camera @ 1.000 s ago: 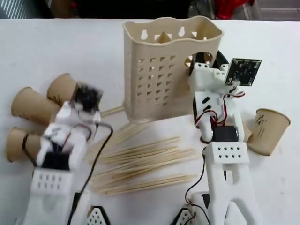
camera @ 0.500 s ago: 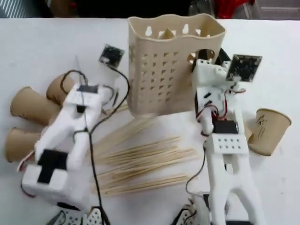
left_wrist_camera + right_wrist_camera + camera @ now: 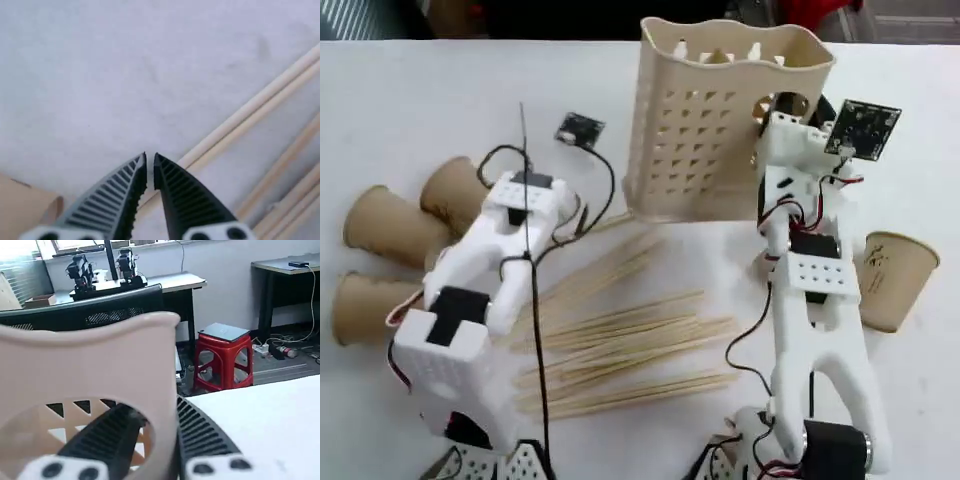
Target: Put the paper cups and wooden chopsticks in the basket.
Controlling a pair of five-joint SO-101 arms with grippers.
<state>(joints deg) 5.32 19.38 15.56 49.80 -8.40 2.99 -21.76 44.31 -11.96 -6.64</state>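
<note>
Basket (image 3: 720, 120) looks tilted at the far side of the white table (image 3: 410, 90). Chopsticks (image 3: 630, 340) are scattered mid-table. Three cups (image 3: 380, 225) lie on their sides at left, and one cup (image 3: 892, 275) is at right. A red stool (image 3: 222, 357) shows in the room behind. My right gripper (image 3: 160, 420) is clamped on the basket wall (one finger inside, one outside, tips hidden). My left gripper (image 3: 150, 159) has its tips together, holding nothing, just over the chopsticks.

I've got the right gripper (image 3: 159, 421) clamped on the basket (image 3: 85, 365) wall by its handle hole, one finger inside, one outside. White desk (image 3: 270, 410) beside, red stool (image 3: 222, 360) in bkgd.
</note>
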